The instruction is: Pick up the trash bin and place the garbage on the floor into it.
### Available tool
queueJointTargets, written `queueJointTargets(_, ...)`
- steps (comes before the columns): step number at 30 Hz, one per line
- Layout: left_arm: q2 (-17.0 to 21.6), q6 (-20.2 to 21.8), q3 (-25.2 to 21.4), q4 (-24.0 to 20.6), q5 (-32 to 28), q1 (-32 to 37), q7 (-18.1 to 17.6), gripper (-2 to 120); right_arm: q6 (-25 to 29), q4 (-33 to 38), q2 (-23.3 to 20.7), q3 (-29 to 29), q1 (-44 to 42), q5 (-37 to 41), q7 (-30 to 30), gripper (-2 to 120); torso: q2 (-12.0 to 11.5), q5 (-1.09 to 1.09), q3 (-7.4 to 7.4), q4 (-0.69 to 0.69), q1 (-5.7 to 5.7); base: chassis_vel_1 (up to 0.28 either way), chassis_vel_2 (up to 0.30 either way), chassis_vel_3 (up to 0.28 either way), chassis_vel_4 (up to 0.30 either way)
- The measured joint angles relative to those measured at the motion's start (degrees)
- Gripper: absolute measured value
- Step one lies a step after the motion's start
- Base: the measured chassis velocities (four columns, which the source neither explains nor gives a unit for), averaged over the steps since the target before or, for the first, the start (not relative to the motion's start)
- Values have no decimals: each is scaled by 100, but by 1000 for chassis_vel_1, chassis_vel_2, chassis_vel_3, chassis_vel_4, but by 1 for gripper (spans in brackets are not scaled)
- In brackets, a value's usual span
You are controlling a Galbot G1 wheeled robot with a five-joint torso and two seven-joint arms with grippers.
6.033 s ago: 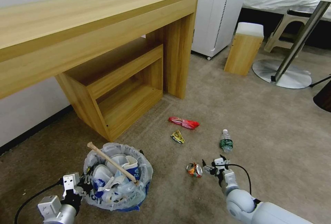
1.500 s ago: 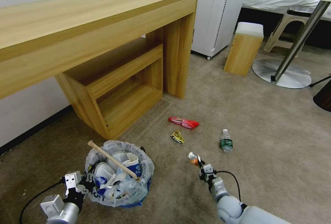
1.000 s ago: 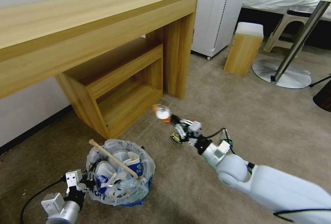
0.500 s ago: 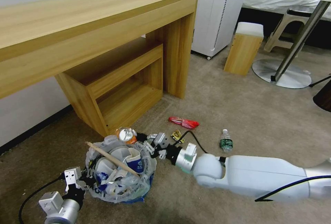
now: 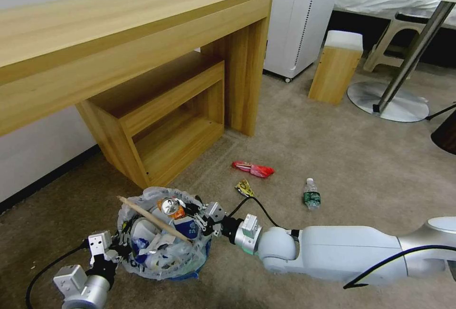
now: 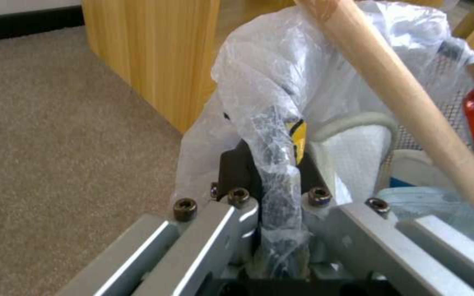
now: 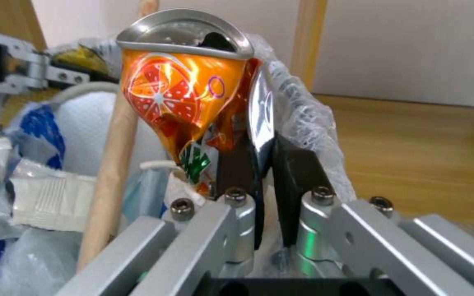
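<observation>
Three pieces of garbage lie on the beige carpet (image 5: 332,157) out from the desk's end leg: a red wrapper (image 5: 254,169), a yellow wrapper (image 5: 244,188) nearer me, and a plastic bottle (image 5: 311,196) off to the right. I have the right gripper (image 5: 189,208) reaching across over the trash bin (image 5: 161,240), its jaws pinched on the crumpled lower end of a crushed orange can (image 7: 185,88), which stands up from the fingers above the far side of the bin's mouth. The left gripper (image 6: 273,230) is clamped on the bag-covered rim at the bin's near-left side, with the translucent liner (image 6: 281,82) bunched between its fingers.

The bin is already crowded: a wooden stick (image 5: 152,219) lies slantwise across the mouth, sticking out past the far-left rim, and a blue-white cup (image 5: 187,227) and white slippers (image 5: 142,233) sit beneath it.

To drop the can well, I judge it should be let go only once it is well inside the rim and clear of the stick, since a can landing on the stick or on the heap could roll back over the edge. I would lower it close to the pile on the cup side, part the jaws gently, and hold the left arm steady so the bin does not tip.
</observation>
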Motion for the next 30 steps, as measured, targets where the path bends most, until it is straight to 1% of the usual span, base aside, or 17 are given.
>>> queueJointTargets(8, 1, -4, 28, 62, 7, -55, 8, 3, -99, -80, 88, 24, -68, -7, 140, 5, 0, 0, 0, 0, 0, 0, 0, 0, 0)
queueJointTargets(10, 10, -5, 31, 94, 6, -66, 16, 3, -102, -79, 117, 37, -70, 4, 139, 11, 0, 0, 0, 0, 0, 0, 0, 0, 0)
queueJointTargets(11, 13, -7, 32, 109, 5, -73, 19, 3, -105, -67, 126, 37, -68, 16, 138, 18, 0, 0, 0, 0, 0, 0, 0, 0, 0)
queueJointTargets(12, 14, -8, 34, 119, 5, -80, 20, 3, -106, -62, 133, 37, -62, 18, 135, 21, 0, 0, 0, 0, 0, 0, 0, 0, 0)
queueJointTargets(13, 14, -8, 34, 119, 5, -80, 20, 3, -106, -62, 133, 37, -62, 18, 135, 21, 0, 0, 0, 0, 0, 0, 0, 0, 0)
queueJointTargets(15, 17, -10, 39, 140, 5, -90, 20, 3, -106, -46, 141, 37, -51, 27, 132, 31, 0, 0, 0, 0, 0, 0, 0, 0, 0)
queueJointTargets(16, 18, -11, 40, 145, 5, -93, 21, 3, -106, -41, 145, 39, -47, 27, 131, 34, 0, 0, 0, 0, 0, 0, 0, 0, 0)
queueJointTargets(17, 18, -11, 40, 145, 5, -93, 21, 3, -106, -41, 145, 39, -47, 27, 131, 34, 0, 0, 0, 0, 0, 0, 0, 0, 0)
queueJointTargets(20, 32, -11, 40, 168, 2, -104, 22, 3, -100, -2, 138, 116, -45, 21, 125, 51, 0, 0, 0, 0, 0, 0, 0, 0, 0)
queueJointTargets(21, 36, -11, 40, 175, 2, -104, 23, 3, -98, 23, 129, 178, -67, 19, 125, 54, 0, 0, 0, 0, 0, 0, 0, 0, 0)
queueJointTargets(22, 36, -11, 40, 175, 2, -104, 23, 3, -98, 23, 129, 178, -67, 19, 125, 54, 0, 0, 0, 0, 0, 0, 0, 0, 0)
queueJointTargets(23, 41, -11, 41, 182, 2, -105, 23, 3, -96, 51, 121, 256, -103, 15, 130, 59, 0, 0, 0, 0, 0, 0, 0, 0, 0)
queueJointTargets(24, 44, -11, 41, 190, 2, -107, 24, 3, -96, 77, 117, 344, -152, 12, 146, 61, 0, 0, 0, 0, 0, 0, 0, 0, 0)
queueJointTargets(25, 50, -11, 41, 201, 2, -110, 24, 3, -97, 118, 111, 462, -213, 15, 194, 67, 0, 1, 0, 0, 0, 0, 0, 0, 0)
queueJointTargets(26, 50, -11, 41, 201, 2, -110, 24, 3, -97, 118, 111, 462, -213, 15, 194, 67, 0, 1, 0, 0, 0, 0, 0, 0, 0)
queueJointTargets(29, 78, -11, 34, 229, 2, -110, 26, 3, -152, 272, 63, 924, -433, 63, 325, 81, 0, 1, 0, 0, 0, 0, 0, 0, 0)
queueJointTargets(30, 78, -11, 34, 229, 2, -110, 26, 3, -152, 272, 63, 924, -433, 63, 325, 81, 0, 1, 0, 0, 0, 0, 0, 0, 0)
